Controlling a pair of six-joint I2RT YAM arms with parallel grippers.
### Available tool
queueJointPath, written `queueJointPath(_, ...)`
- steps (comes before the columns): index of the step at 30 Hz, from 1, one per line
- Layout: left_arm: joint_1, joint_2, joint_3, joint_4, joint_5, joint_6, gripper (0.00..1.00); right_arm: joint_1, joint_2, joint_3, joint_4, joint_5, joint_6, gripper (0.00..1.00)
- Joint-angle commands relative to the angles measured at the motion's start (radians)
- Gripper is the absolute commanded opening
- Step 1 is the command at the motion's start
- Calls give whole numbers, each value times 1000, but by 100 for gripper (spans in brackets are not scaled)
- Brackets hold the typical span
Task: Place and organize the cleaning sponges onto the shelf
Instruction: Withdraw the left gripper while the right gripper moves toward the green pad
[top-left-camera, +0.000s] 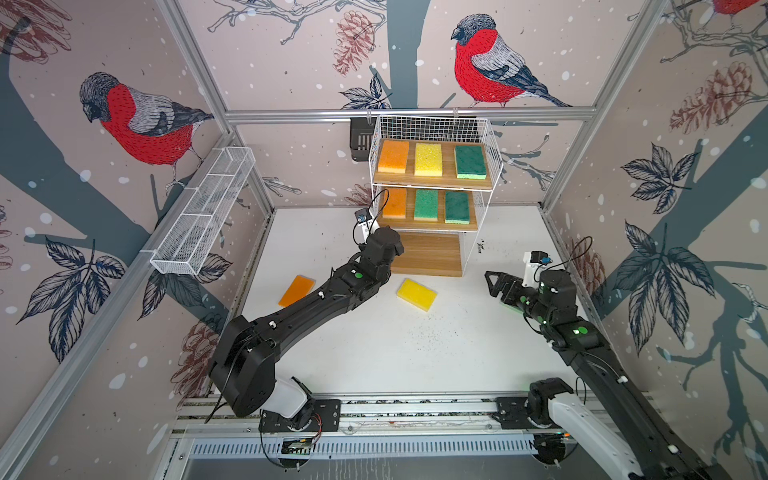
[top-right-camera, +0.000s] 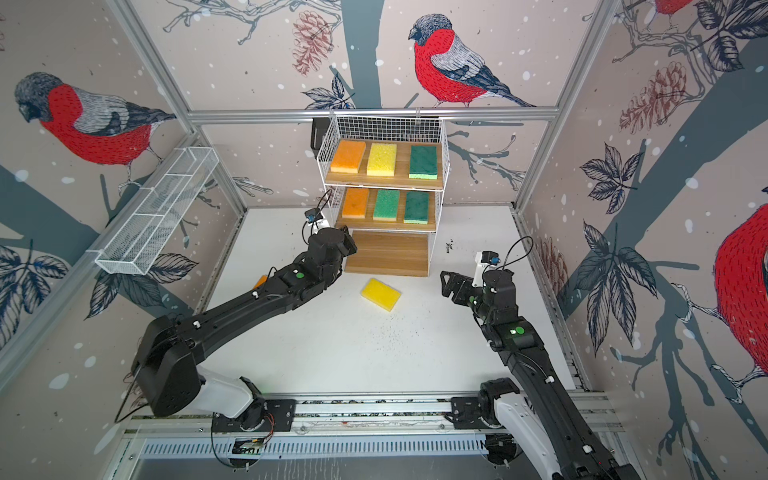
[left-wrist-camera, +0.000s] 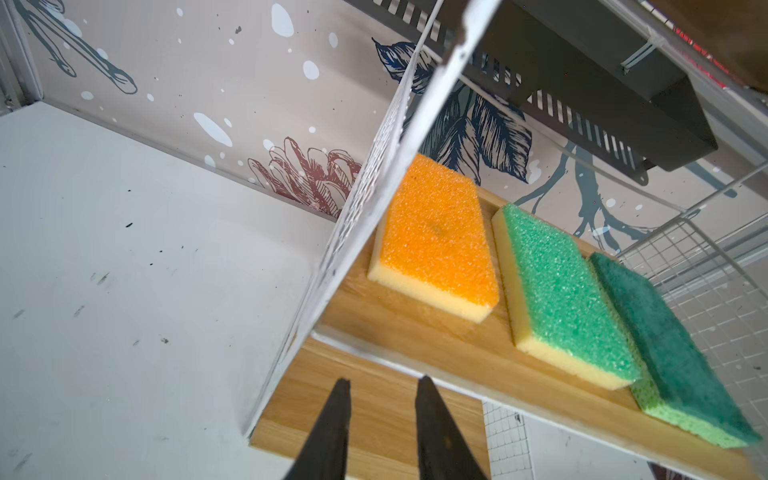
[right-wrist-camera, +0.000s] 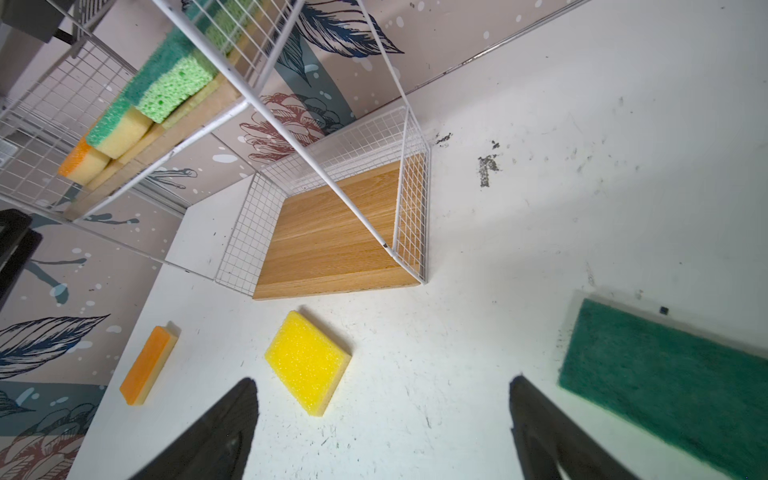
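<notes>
– Wooden boards on the shelf (top-left-camera: 432, 124), status?
– Shelf sits upper centre in both top views. Top board, in a row: upper orange sponge (top-left-camera: 393, 156), upper yellow sponge (top-left-camera: 429, 159), upper dark green sponge (top-left-camera: 471, 162). Middle board: middle orange sponge (top-left-camera: 395, 202), light green sponge (top-left-camera: 426, 204), middle dark green sponge (top-left-camera: 457, 207). Bottom board (top-left-camera: 430, 255) bare.
– Loose ones?
– Three on the white table (top-left-camera: 374, 353). Loose orange sponge (top-left-camera: 296, 291) is left of centre, right by the left arm; touching or not, can't tell from above. Loose yellow sponge (top-left-camera: 417, 294) is at centre, just in front of the bottom board. Loose green sponge (right-wrist-camera: 665, 382) shows best in the right wrist view, lying flat beside the right claw.
– Claws?
– Left gripper (left-wrist-camera: 383, 380): jaws a narrow gap apart, nothing between them, fingers seen against the bottom board by the shelf's side grid. Right gripper (top-left-camera: 490, 284): spread wide, empty, right of centre, apart from the shelf.
</notes>
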Motion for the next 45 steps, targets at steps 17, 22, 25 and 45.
queueJointPath(17,-2,-215,-198,-112,47,86,38,3,52,46,-137,227,140,93)
queueJointPath(22,-1,-272,-257,-90,123,140,38,-24,103,83,-136,302,142,94)
queueJointPath(25,-1,-303,-295,-71,159,158,38,-57,148,112,-124,298,143,94)
queueJointPath(45,44,-289,-400,-80,208,161,56,-430,298,135,-63,195,62,92)
